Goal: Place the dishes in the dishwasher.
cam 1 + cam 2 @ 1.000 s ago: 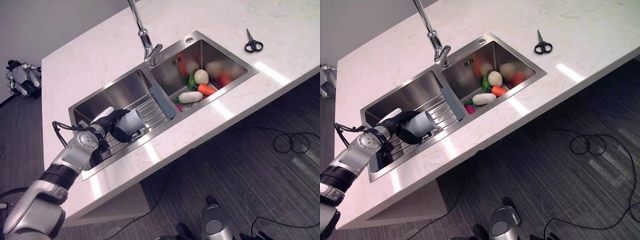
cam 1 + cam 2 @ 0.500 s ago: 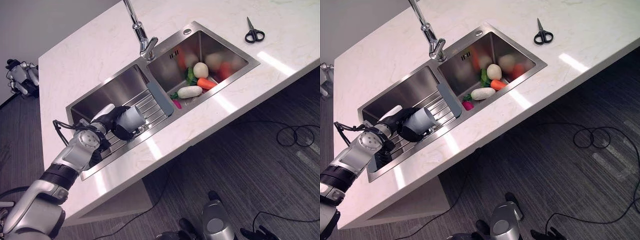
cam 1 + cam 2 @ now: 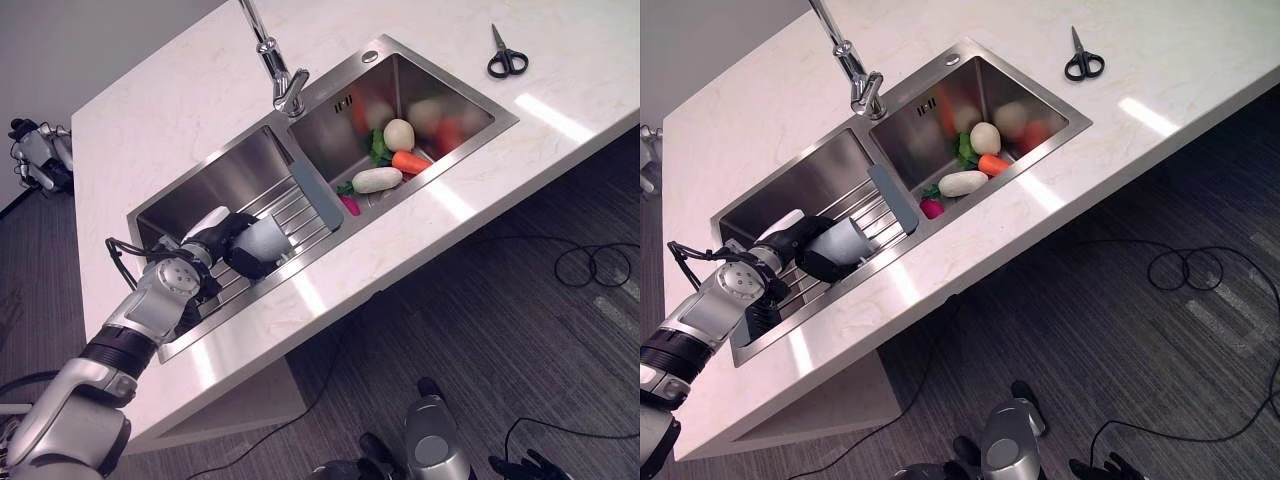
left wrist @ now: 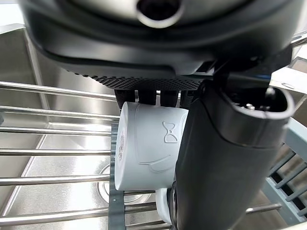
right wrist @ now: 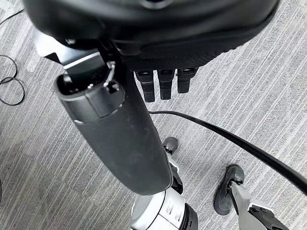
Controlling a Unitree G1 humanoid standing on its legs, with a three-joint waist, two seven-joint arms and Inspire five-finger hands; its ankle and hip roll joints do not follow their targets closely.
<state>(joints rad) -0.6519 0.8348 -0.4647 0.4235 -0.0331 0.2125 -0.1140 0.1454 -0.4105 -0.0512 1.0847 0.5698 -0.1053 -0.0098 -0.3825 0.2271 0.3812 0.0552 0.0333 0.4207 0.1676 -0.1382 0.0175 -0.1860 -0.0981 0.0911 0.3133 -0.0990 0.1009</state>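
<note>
From my head camera, my left hand [image 3: 228, 240] is curled round a white cup [image 3: 262, 242], lying on its side on the wire rack [image 3: 290, 218] across the left basin of the sink [image 3: 215, 185]. Compared with a second ago the hand and cup sit on the same stretch of rack beside the rack's grey end piece [image 3: 316, 187]; my fingers have just closed, so I judge the grasp is settled and the lift has not begun. There is no dishwasher in sight, so the cup is far from placed. The right basin, just past the faucet [image 3: 277, 72], holds toy vegetables: a white radish [image 3: 377, 180], a carrot [image 3: 411, 162] and an egg-like white piece [image 3: 399, 134]. Scissors [image 3: 508, 60] lie on the worktop [image 3: 180, 95] well beyond the sink.

In my left wrist view, fingers [image 4: 144, 97] and thumb [image 4: 225, 163] clasp the cup's side, its base over the rack bars.

In my right wrist view, my right hand [image 5: 115, 124] hangs over the floor, fingers relaxed, holding nothing
</note>
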